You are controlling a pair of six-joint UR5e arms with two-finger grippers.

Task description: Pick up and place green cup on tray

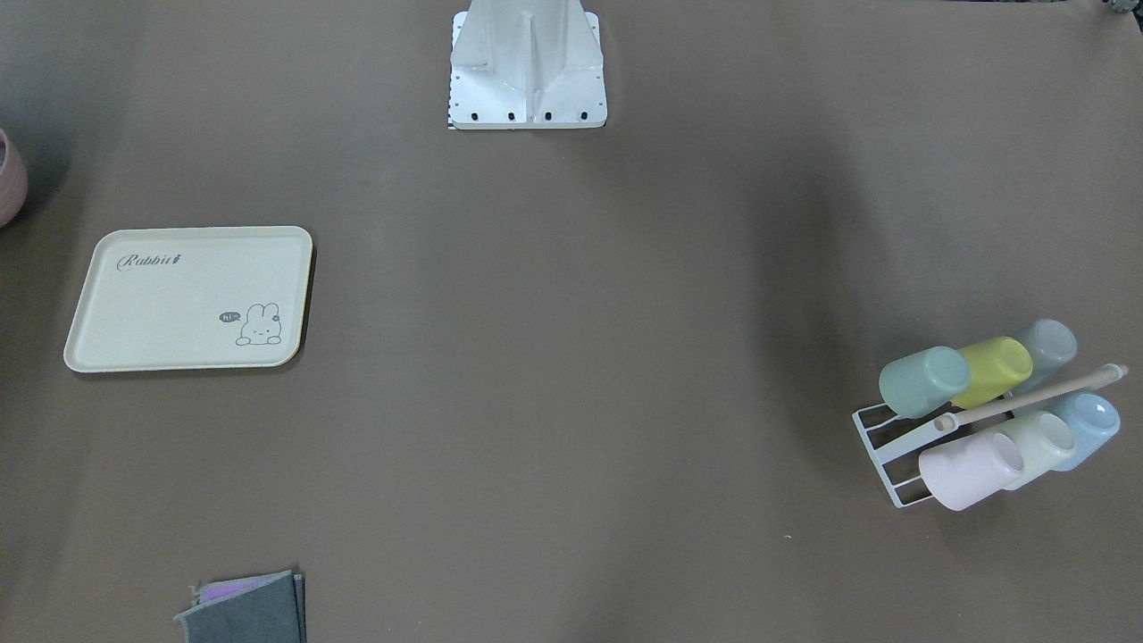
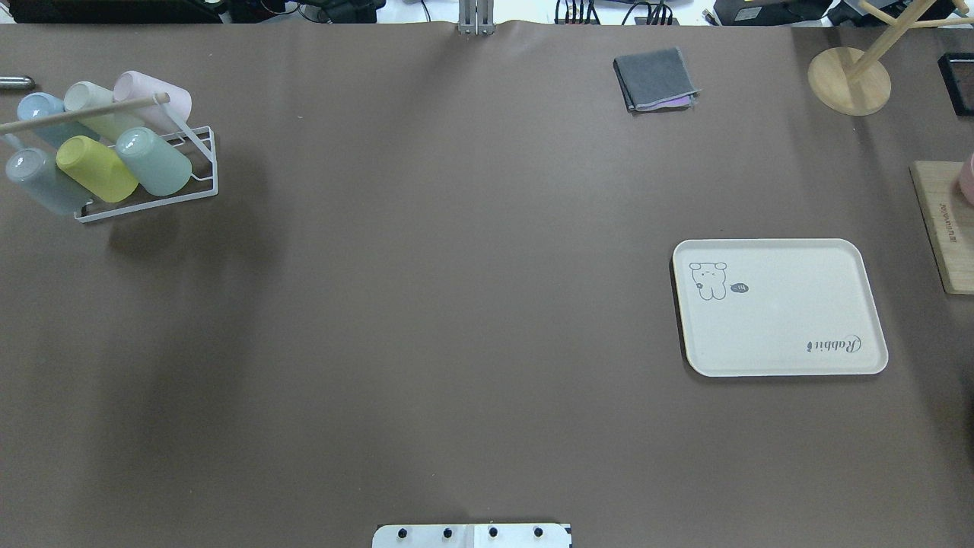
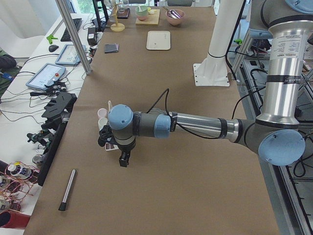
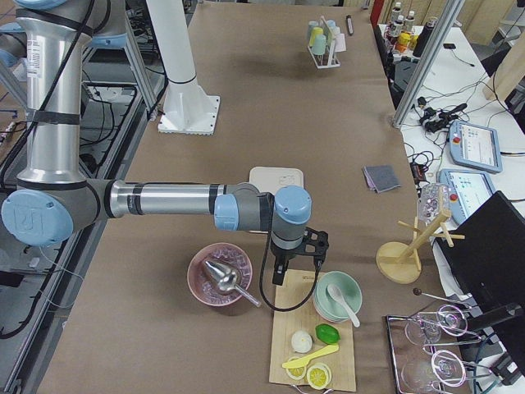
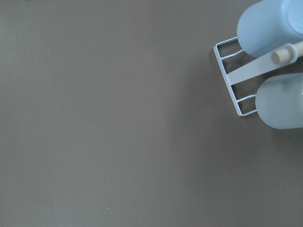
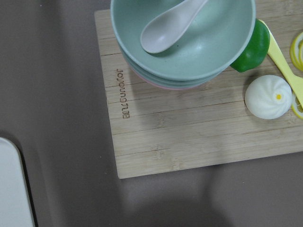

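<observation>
Over on the robot's left end, the small matte mint-green plastic tumbler lay tilted on a white wire rack, smooth and slightly tapered. It sat snug beside a yellow-green cup, under a pale wooden dowel. Well apart, on the right end, the flat cream rectangular tray lay bare, with rounded corners, a raised rim, "Rabbit" script and a little bunny drawing.

The left gripper hung high near the rack, and the right gripper hung over the edge of a slatted bamboo board. Only the side cameras caught them, and both claws were spread open.

The table wore a plain, matte brown covering, with a folded grey cloth at its far edge. Tablets and cables cluttered the side bench.
</observation>
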